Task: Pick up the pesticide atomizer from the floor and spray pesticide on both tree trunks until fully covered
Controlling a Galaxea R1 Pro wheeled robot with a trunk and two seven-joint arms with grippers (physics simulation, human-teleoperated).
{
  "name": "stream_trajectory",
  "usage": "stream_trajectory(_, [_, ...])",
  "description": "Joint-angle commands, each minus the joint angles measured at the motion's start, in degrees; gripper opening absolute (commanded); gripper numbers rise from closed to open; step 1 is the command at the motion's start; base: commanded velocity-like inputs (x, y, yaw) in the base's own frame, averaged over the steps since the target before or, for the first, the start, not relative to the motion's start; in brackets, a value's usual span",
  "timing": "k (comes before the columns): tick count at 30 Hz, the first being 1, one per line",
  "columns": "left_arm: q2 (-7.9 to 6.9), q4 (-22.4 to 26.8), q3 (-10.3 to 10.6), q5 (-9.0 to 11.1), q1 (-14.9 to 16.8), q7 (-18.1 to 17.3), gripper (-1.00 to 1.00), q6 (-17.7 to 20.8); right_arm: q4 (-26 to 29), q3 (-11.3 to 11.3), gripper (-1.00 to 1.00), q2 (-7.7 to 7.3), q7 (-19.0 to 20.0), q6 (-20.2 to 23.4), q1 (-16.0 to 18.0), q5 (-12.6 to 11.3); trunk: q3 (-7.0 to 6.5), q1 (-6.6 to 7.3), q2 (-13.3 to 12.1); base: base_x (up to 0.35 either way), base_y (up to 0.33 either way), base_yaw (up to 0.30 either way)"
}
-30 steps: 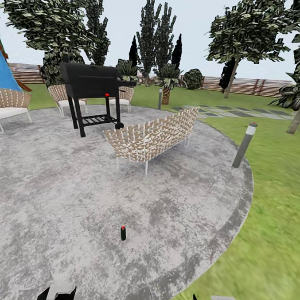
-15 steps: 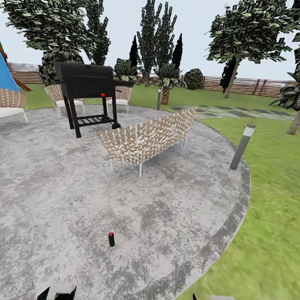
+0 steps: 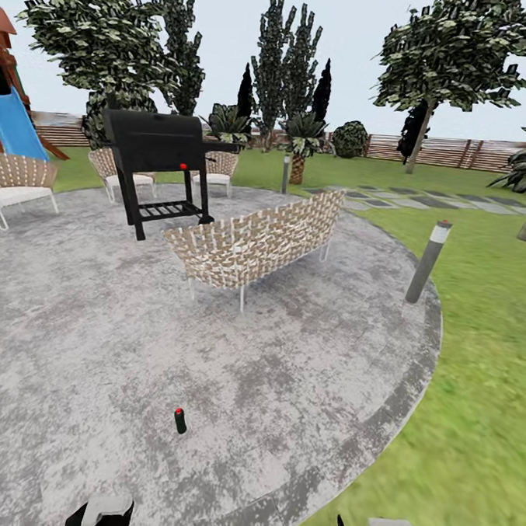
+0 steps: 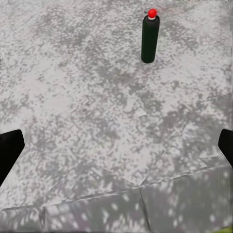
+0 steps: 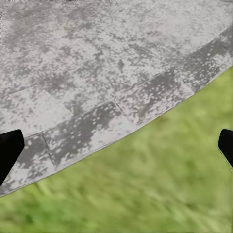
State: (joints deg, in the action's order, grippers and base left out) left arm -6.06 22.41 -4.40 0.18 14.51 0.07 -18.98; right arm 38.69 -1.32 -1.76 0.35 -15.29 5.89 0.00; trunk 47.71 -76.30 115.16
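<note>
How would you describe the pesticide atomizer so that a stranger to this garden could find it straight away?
Start at the round grey paved patio with the black grill and woven bench. Nearer the robot than the bench, alone on bare paving, stands the atomizer: a small upright dark can with a red cap.

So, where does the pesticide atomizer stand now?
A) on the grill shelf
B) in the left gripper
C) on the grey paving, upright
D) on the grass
C: the pesticide atomizer, a dark can with a red cap, stands upright on the grey paving, untouched.
</note>
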Motion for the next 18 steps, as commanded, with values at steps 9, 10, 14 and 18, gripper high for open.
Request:
stream_trajectory(9, [0.0,0.0,0.0,0.0,0.0,0.0,1.0,0.0,-0.1,0.0,1.0,0.0,0.0,0.0,0.0,0.0,0.0,0.0,0.0,0.113,-0.276,0.274])
stream_trajectory(10, [0.0,0.0,0.0,0.0,0.0,0.0,1.0,0.0,-0.1,0.0,1.0,0.0,0.0,0.0,0.0,0.0,0.0,0.0,0.0,0.114,-0.277,0.278])
stream_trajectory(14, [0.0,0.0,0.0,0.0,0.0,0.0,1.0,0.0,-0.1,0.0,1.0,0.0,0.0,0.0,0.0,0.0,0.0,0.0,0.0,0.114,-0.277,0.273])
stream_trajectory(18, [0.0,0.0,0.0,0.0,0.0,0.0,1.0,0.0,-0.1,0.0,1.0,0.0,0.0,0.0,0.0,0.0,0.0,0.0,0.0,0.112,-0.277,0.043])
